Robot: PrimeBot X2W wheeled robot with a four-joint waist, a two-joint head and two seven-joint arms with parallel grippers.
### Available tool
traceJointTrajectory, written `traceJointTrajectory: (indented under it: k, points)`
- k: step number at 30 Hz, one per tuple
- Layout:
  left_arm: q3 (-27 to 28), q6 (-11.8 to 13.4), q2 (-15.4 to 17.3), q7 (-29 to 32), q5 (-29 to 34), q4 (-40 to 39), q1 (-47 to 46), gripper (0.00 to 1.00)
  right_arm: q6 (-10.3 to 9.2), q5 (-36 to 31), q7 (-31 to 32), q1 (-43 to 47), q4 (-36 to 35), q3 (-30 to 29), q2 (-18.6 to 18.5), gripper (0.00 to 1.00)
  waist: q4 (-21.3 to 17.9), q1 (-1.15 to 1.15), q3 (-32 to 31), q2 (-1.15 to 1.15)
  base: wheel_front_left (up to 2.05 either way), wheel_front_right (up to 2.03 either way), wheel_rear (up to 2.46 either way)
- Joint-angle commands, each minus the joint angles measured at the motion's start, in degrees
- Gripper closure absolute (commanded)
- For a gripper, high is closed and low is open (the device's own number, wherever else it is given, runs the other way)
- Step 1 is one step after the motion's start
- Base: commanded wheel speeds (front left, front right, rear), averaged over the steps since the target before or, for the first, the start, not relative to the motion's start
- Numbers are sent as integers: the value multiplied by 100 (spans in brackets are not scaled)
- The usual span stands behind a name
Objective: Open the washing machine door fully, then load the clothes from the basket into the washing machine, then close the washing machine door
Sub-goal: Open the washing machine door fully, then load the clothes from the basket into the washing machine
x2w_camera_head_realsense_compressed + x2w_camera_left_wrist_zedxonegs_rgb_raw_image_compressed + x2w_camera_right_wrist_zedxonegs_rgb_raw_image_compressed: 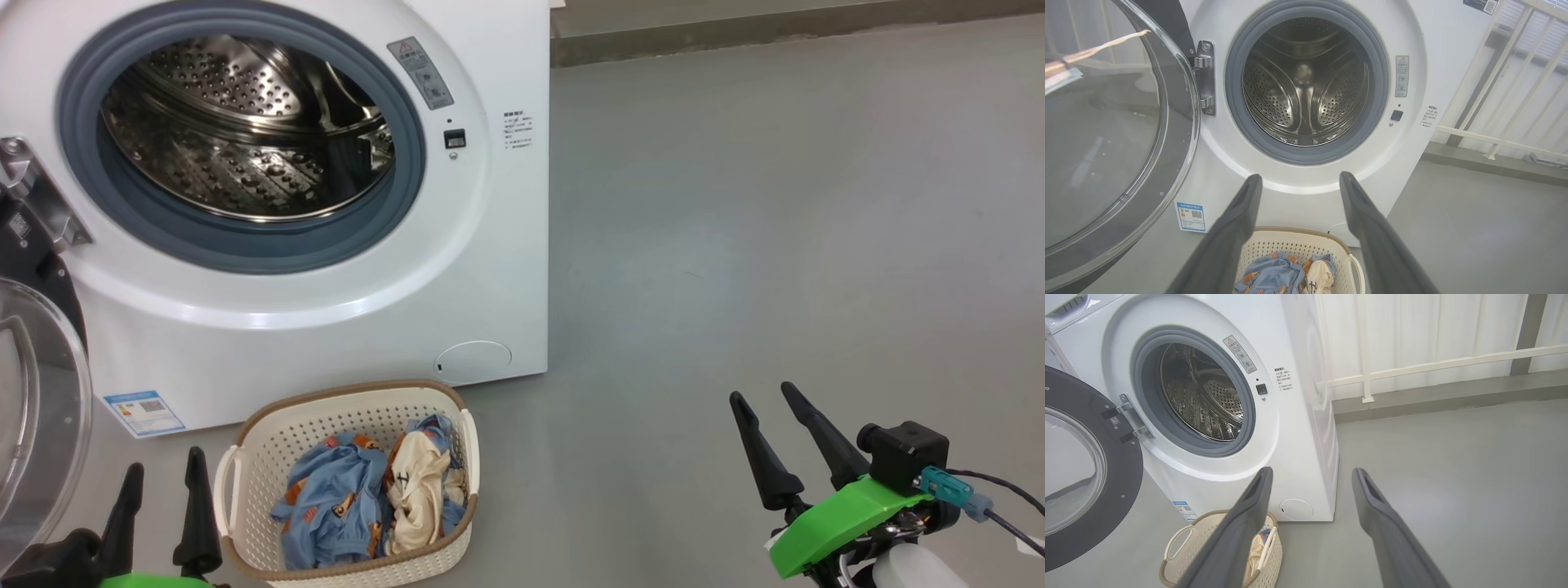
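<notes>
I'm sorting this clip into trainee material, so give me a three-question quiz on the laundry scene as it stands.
1. True or false: the washing machine door is swung open.
2. The clothes lie: A in the drum, B in the basket, C on the floor.
3. What are the left gripper and right gripper holding?
Key: 1 true; 2 B; 3 nothing, both are open.
</notes>
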Motion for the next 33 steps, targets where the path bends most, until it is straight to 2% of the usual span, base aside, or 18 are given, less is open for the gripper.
traceJointTrajectory:
  k: [1,10,17,26,33]
  points:
    - [265,-10,94,-60,109,-209,-89,0,43,-68,-70,-139,-163,61,-85,0,-13,0,-10,0,0,0,0]
    - [415,-64,-100,-60,371,-338,41,0,43,-71,-70,-120,-173,-12,-103,0,29,0,-58,0,0,0,0]
    - [546,-209,-237,-61,471,-387,132,0,43,-88,-70,-111,-183,-36,-92,0,81,0,-87,0,0,0,0]
    - [600,-342,-268,-61,644,-261,123,0,43,-88,-70,-96,-188,-46,-94,0,143,0,-103,0,0,0,0]
    - [566,-325,-231,-61,891,-227,85,0,43,-81,-70,-93,-189,-84,-85,0,201,0,-112,0,0,0,0]
